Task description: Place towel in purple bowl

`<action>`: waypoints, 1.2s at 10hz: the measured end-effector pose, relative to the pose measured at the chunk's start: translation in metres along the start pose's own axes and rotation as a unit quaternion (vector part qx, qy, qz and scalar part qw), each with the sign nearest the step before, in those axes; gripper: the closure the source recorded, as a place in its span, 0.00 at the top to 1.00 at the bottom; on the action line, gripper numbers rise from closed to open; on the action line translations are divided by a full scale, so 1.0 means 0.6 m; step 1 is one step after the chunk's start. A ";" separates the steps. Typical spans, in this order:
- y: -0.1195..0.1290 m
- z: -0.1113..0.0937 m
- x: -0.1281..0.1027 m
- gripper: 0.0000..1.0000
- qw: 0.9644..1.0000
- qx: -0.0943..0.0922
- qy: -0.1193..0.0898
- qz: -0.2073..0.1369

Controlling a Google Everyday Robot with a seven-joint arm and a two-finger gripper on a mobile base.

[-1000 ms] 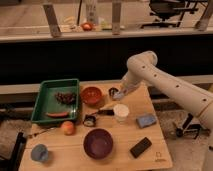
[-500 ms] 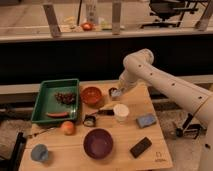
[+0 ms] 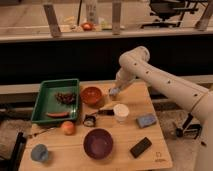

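step: carry, blue towel [image 3: 146, 120] grasped | pincer [image 3: 114, 92] beside orange bowl [image 3: 91, 95] at tabletop [image 3: 120, 159] rear, opening: cannot tell | next: carry towel to purple bowl [image 3: 98, 143]

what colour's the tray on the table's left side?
Green tray, clearest in the camera view. The gripper hangs by the orange bowl.
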 end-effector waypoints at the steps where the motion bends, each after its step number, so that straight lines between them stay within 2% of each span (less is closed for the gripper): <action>1: -0.004 0.000 -0.010 0.00 1.000 -0.002 -0.005 -0.011; 3: -0.006 0.008 -0.054 0.00 0.999 -0.007 -0.019 -0.049; 5: -0.015 0.000 -0.112 0.00 0.995 -0.005 -0.034 -0.097; 6: -0.018 -0.002 -0.124 0.00 0.993 -0.004 -0.039 -0.110; 7: -0.020 -0.005 -0.142 0.00 0.991 -0.001 -0.047 -0.129; 9: -0.027 -0.005 -0.186 0.00 0.983 0.005 -0.072 -0.169; 12: -0.019 0.006 -0.242 0.00 0.974 0.000 -0.101 -0.205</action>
